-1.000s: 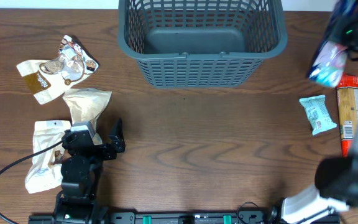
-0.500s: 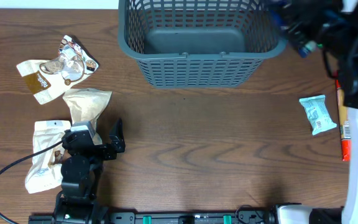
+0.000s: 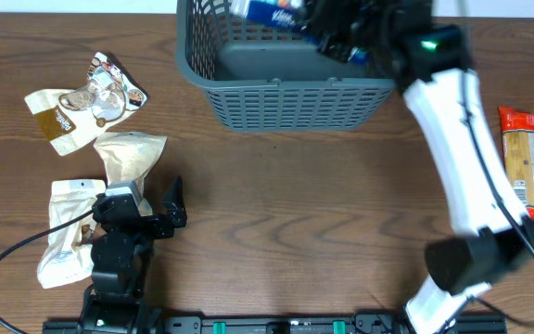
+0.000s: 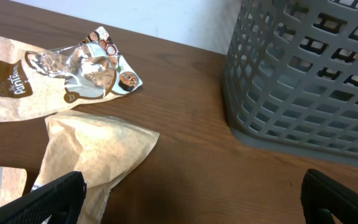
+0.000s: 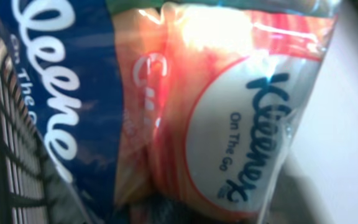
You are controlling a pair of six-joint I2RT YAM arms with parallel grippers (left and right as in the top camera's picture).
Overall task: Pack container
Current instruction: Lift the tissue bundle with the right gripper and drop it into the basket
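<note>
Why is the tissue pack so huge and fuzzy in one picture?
Right wrist view: the blue and orange plastic Kleenex tissue pack is almost against the lens, so it fills the frame, soft, with white glare. Overhead view: it looks small and slightly smeared over the dark grey plastic basket.

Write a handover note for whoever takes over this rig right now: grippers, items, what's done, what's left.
Right gripper: shut on a blue and white Kleenex tissue pack, held over the large dark grey plastic basket; not yet released.
Left gripper: open, empty, beside the tan paper pouches.
Done: nothing shows on the basket's visible bottom.
Left: drop the tissue pack in, then pack the pouches, the crumpled silvery packet and the orange packet at the right edge.
</note>
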